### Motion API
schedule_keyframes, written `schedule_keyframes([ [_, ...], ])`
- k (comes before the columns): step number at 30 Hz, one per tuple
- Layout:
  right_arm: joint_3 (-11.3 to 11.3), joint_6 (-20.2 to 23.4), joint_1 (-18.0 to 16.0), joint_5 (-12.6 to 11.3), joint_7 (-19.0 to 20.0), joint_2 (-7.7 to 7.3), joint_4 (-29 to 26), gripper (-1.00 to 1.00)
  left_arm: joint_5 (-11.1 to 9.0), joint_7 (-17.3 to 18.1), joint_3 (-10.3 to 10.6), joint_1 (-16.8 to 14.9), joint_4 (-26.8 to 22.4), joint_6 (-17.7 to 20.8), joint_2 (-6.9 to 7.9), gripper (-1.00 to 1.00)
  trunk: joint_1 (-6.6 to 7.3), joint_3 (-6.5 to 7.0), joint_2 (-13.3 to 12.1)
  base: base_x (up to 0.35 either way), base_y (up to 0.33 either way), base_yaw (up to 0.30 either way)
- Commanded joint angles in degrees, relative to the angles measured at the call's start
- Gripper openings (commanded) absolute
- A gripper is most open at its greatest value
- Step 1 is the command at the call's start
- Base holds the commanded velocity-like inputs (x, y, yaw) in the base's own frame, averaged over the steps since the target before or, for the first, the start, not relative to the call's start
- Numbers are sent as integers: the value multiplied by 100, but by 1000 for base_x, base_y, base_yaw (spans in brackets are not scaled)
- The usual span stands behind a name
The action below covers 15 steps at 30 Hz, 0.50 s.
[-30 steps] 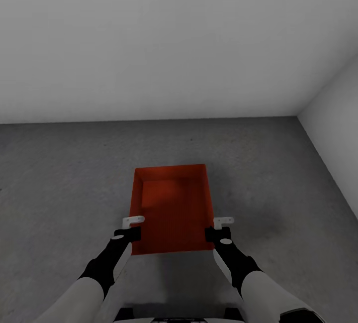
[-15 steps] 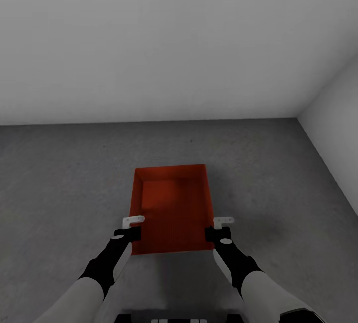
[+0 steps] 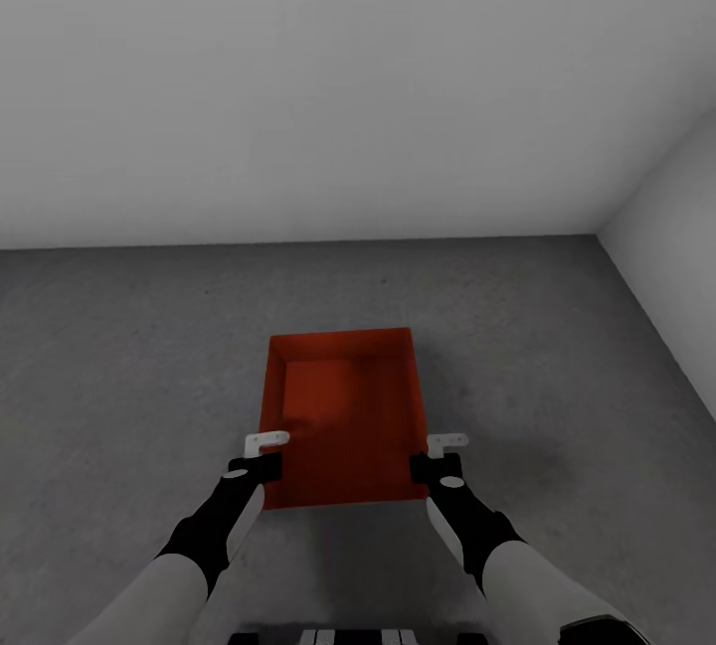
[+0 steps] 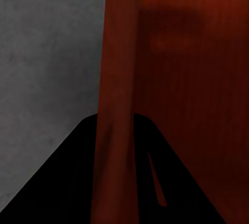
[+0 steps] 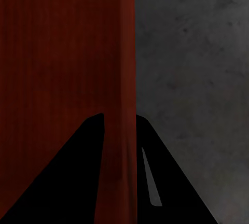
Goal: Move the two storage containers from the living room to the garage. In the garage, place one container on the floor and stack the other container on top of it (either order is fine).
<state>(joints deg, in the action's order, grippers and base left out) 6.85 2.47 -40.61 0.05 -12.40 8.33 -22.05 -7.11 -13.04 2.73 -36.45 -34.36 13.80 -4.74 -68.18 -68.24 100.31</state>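
Note:
An orange-red storage container (image 3: 343, 406) sits between my two arms in the head view, over the dark grey garage floor (image 3: 149, 347). My left gripper (image 3: 264, 456) is shut on its left side wall near the front corner. My right gripper (image 3: 438, 456) is shut on the right side wall opposite. In the left wrist view, the dark fingers of the left gripper (image 4: 116, 130) straddle the container (image 4: 176, 79) wall. The right wrist view shows the right gripper (image 5: 119, 125) pinching the container (image 5: 62, 53) wall the same way. I cannot tell whether the bin rests on the floor or hangs just above it.
A plain white wall (image 3: 298, 79) stands ahead, meeting the floor well beyond the bin. A second white wall (image 3: 676, 257) closes the right side. Mottled grey floor (image 5: 192, 53) spreads open to the left and right of the container.
The grippers and the container hold the same pose. A little more of my base shows at the lower edge of the head view.

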Motion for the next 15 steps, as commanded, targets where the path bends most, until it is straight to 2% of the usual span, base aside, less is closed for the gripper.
schedule_keyframes([
  [1,-52,25,1,-14,-69,-59,8,-100,54,-58,-53,-3,-89,-80,8,-100,-22,-22,43,0,0,0],
  [15,-52,20,1,-14,-69,-59,8,-100,52,-58,-53,-3,-89,-80,8,-100,-329,-273,604,0,0,0],
])
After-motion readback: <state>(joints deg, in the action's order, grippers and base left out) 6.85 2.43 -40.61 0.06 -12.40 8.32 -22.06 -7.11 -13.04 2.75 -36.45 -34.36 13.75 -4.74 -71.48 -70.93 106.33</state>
